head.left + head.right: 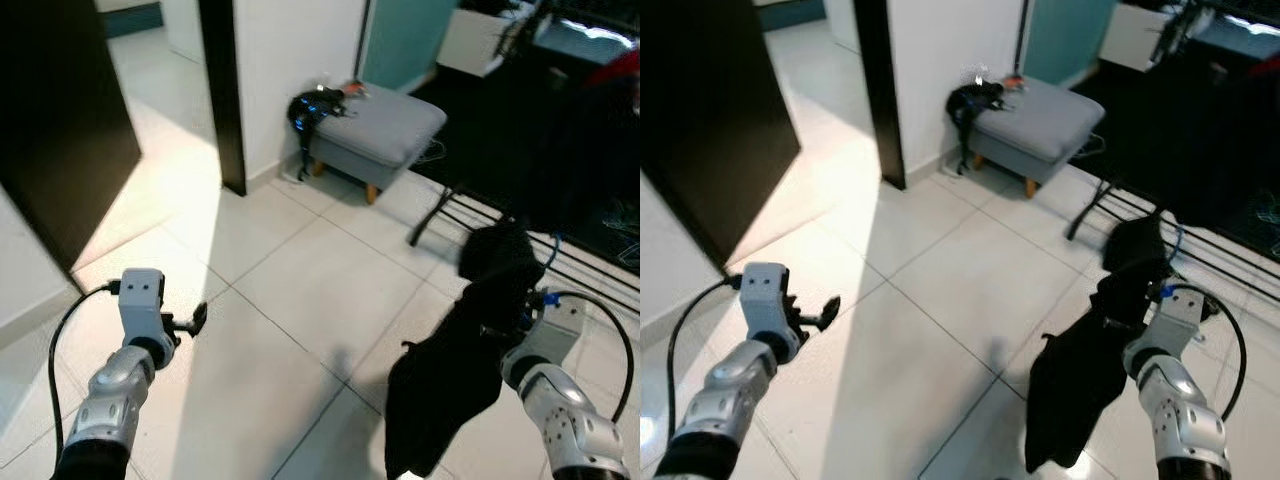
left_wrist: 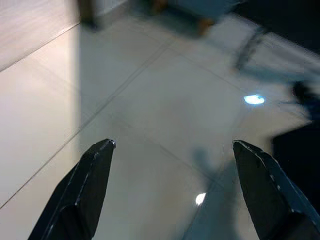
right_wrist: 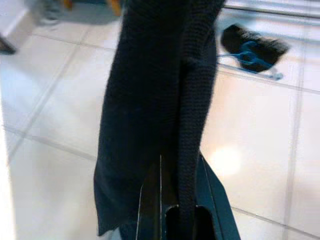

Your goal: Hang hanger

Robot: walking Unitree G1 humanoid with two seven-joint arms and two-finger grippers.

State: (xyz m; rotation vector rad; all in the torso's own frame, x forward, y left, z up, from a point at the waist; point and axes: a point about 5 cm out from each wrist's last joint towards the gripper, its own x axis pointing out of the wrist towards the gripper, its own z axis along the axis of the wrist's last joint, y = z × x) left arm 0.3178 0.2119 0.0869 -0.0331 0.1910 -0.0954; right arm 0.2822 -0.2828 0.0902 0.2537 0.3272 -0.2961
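My right claw (image 3: 172, 200) is pinched on a black knitted garment (image 1: 450, 370), whose ribbed wool hangs limp above the glossy white tiled floor (image 1: 300, 290), on the near side of the grey padded footstool (image 1: 385, 125). The right wrist view adds a blue hanger hook (image 3: 248, 56) beside a dark cloth lump. My left claw (image 2: 172, 165) is spread wide over bare tile.
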